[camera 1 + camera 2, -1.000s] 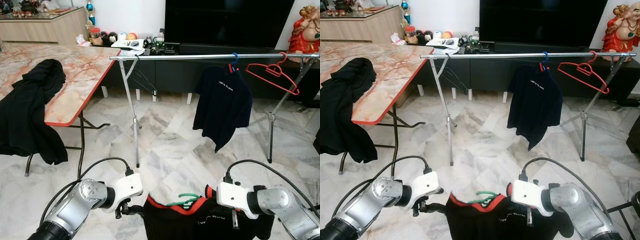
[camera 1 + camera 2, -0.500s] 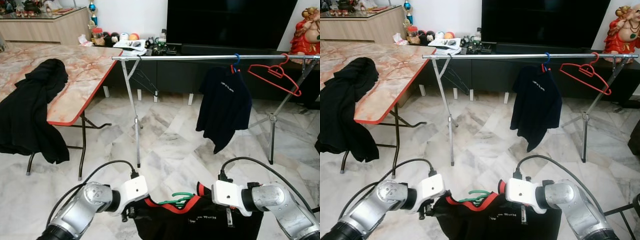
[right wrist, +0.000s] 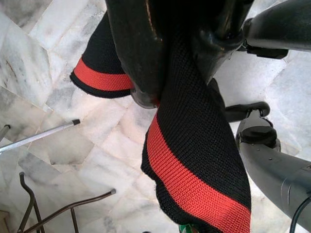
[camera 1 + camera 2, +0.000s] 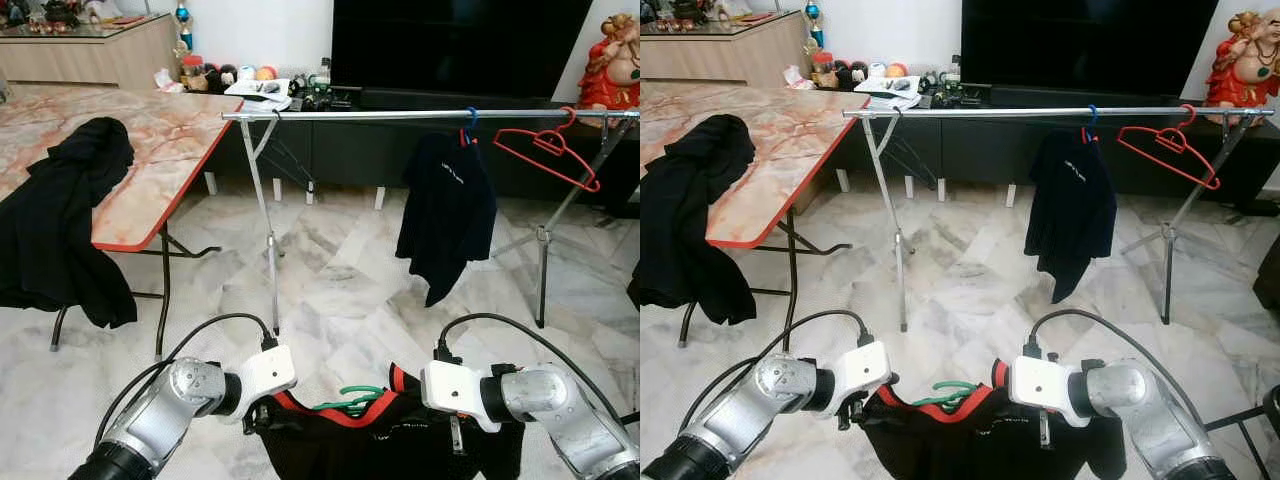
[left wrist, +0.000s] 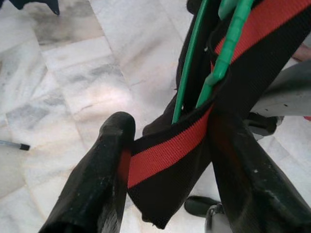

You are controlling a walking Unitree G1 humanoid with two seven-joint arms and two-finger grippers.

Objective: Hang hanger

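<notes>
Since the earlier frame the grippers have drawn closer together. Ahead of them, one rack (image 4: 400, 116) carries one dark shirt (image 4: 447, 215) and one red hanger (image 4: 545, 148). Left gripper (image 5: 167, 160) is open around the collar and right gripper (image 3: 177, 73) clamps the black shirt (image 4: 380, 445), whose green hanger (image 4: 350, 402) sits between them.

We get bright, even daylight, head views sharp, soft shadows under the table (image 4: 150, 190). Wrist views: close fingers (image 5: 97, 184) blurred, glossy floor (image 5: 73, 73) glare.
</notes>
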